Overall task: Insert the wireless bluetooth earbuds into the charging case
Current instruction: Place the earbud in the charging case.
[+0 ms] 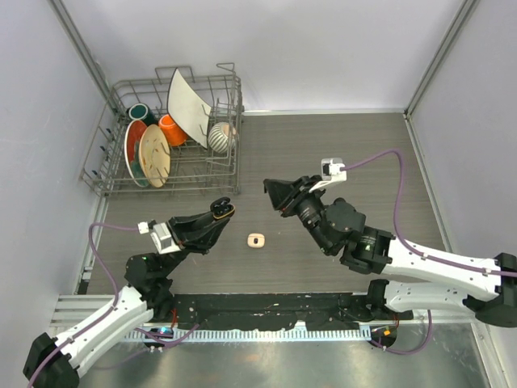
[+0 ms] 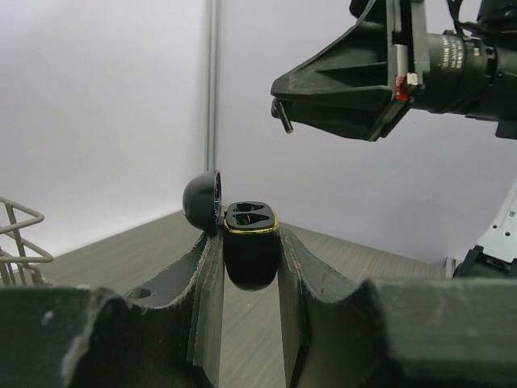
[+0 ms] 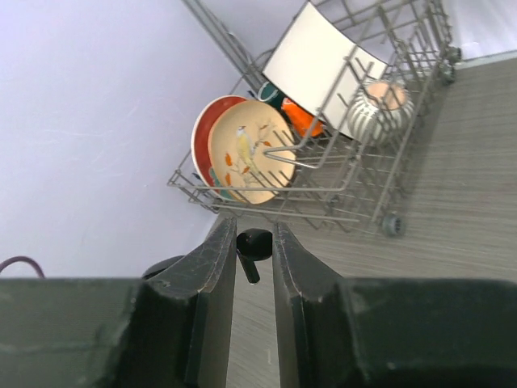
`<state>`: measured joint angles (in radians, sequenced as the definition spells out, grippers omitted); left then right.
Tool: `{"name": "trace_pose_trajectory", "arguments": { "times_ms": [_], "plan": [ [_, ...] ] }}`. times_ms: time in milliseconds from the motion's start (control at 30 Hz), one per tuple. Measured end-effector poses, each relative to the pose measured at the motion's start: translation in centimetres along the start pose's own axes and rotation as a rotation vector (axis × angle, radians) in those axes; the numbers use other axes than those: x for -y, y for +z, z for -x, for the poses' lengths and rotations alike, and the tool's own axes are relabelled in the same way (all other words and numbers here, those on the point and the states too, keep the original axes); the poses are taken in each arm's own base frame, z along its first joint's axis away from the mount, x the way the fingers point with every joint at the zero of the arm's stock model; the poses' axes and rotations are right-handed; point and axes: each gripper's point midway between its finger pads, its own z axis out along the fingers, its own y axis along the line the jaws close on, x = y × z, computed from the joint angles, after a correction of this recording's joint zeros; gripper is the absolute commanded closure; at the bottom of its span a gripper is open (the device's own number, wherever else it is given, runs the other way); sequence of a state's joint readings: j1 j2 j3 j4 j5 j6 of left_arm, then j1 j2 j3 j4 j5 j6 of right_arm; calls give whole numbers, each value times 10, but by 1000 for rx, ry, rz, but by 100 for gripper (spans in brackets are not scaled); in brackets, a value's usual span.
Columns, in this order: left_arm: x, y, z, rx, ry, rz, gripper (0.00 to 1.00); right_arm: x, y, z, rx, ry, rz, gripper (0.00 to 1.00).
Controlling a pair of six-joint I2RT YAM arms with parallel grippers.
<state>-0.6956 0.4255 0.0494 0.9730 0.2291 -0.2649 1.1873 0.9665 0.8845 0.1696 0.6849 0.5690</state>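
Over woodgrain table (image 1: 363, 137), left fingers (image 2: 203, 291) pinch glossy case (image 2: 250, 257), right fingers (image 3: 212, 260) pinch stemmed earbud (image 3: 252, 246)

A small case (image 1: 256, 240) is laid on the tabletop (image 1: 339, 145) between the left claw (image 1: 220, 208) and the right claw (image 1: 271, 187). A dish rack (image 1: 174, 188) is set behind, at the left.

wire dish rack (image 1: 234, 166) stands at far left corner of the wood-grain counter (image 1: 347, 141). contents: red plate (image 1: 133, 145) and cream bird-pattern plate (image 1: 154, 155) upright, side by side; orange cup (image 1: 171, 129); dark green cup (image 1: 139, 112); white square plate (image 1: 187, 99) leaning; striped cup (image 1: 222, 136) at right end.
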Motion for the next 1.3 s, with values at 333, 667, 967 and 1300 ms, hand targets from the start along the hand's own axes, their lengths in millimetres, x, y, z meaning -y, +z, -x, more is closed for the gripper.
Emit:
{"name": "trace_pose_trajectory", "arguments": {
  "times_ms": [333, 667, 967, 1300],
  "plan": [
    [-2, 2, 0, 6, -16, 9, 100, -61, 4, -27, 2, -33, 125, 99],
    [-2, 3, 2, 15, -14, 10, 100, -82, 12, -44, -8, -28, 165, 99],
    [-3, 4, 4, 28, -11, 14, 100, -88, 15, -64, -45, -44, 182, 99],
    [-3, 4, 4, 28, -12, 14, 100, -90, 19, -81, -74, -61, 186, 99]
  ]
}}
